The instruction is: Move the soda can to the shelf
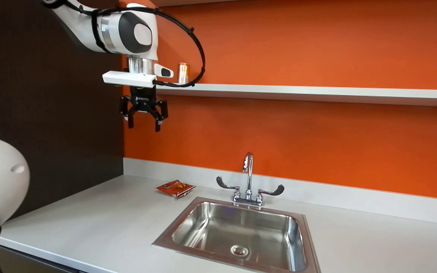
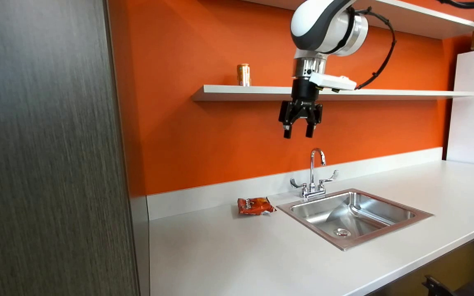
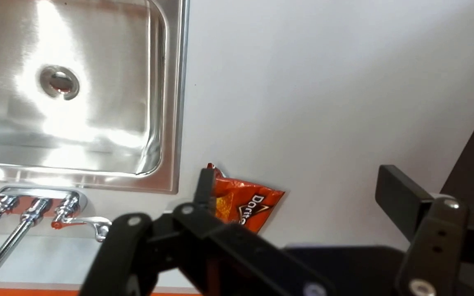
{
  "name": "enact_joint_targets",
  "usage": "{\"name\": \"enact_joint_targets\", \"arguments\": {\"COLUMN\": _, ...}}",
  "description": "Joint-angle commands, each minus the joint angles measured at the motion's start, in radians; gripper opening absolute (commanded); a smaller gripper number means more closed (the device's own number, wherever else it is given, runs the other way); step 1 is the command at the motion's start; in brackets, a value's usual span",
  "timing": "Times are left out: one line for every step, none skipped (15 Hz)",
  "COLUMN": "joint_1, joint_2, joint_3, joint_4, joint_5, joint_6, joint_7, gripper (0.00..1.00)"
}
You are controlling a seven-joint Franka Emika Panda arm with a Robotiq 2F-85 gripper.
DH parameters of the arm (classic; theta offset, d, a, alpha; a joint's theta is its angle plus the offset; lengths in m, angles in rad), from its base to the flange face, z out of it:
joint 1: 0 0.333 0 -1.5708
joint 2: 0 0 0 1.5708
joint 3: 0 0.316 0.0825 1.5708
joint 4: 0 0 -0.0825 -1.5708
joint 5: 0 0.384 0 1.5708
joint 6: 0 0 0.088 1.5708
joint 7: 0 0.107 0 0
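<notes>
The soda can, a small orange cylinder with a silvery lower part, stands upright on the white wall shelf near its end. The soda can shows in both exterior views (image 1: 183,73) (image 2: 243,75), as does the shelf (image 1: 317,90) (image 2: 261,91). My gripper (image 1: 144,124) is open and empty, with its fingers pointing down. Its fingertips are below the shelf's height and apart from the can; it also shows in an exterior view (image 2: 298,132). In the wrist view my gripper's fingers (image 3: 298,185) are spread wide with nothing between them. The can and the shelf are out of the wrist view.
A red-orange chip packet (image 1: 175,188) lies on the white countertop (image 1: 101,216) beside the steel sink (image 1: 182,218). A faucet (image 1: 249,172) with two handles stands behind the sink. A dark panel (image 1: 51,98) borders the counter. An upper shelf (image 2: 422,18) is above.
</notes>
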State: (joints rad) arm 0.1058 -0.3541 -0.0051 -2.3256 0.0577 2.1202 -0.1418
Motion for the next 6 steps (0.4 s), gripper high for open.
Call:
{"name": "enact_joint_targets", "arguments": {"joint_1": -0.004, "joint_2": -0.010, "joint_3": -0.004, "joint_4": -0.045, "joint_5": 0.034, "joint_6": 0.018, "joint_7": -0.035, "gripper": 1.00}}
{"name": "enact_joint_targets", "arguments": {"joint_1": -0.004, "joint_2": -0.011, "joint_3": -0.005, "joint_4": -0.055, "joint_5": 0.041, "joint_6": 0.018, "joint_7": -0.029, "gripper": 1.00}}
{"name": "enact_joint_targets", "arguments": {"joint_1": -0.011, "joint_2": 0.000, "joint_3": 0.007, "joint_4": -0.029, "joint_5": 0.017, "joint_6": -0.002, "joint_7": -0.004, "gripper": 1.00}}
{"name": "enact_joint_targets", "arguments": {"joint_1": -0.011, "joint_2": 0.000, "joint_3": 0.006, "joint_4": -0.037, "joint_5": 0.021, "joint_6": -0.002, "joint_7": -0.004, "gripper": 1.00}}
{"name": "enact_joint_targets", "arguments": {"joint_1": -0.011, "joint_2": 0.000, "joint_3": 0.006, "joint_4": -0.041, "joint_5": 0.024, "joint_6": -0.001, "joint_7": -0.004, "gripper": 1.00}}
{"name": "enact_joint_targets", "arguments": {"joint_1": -0.011, "joint_2": 0.000, "joint_3": 0.005, "joint_4": -0.043, "joint_5": 0.024, "joint_6": 0.000, "joint_7": -0.004, "gripper": 1.00}}
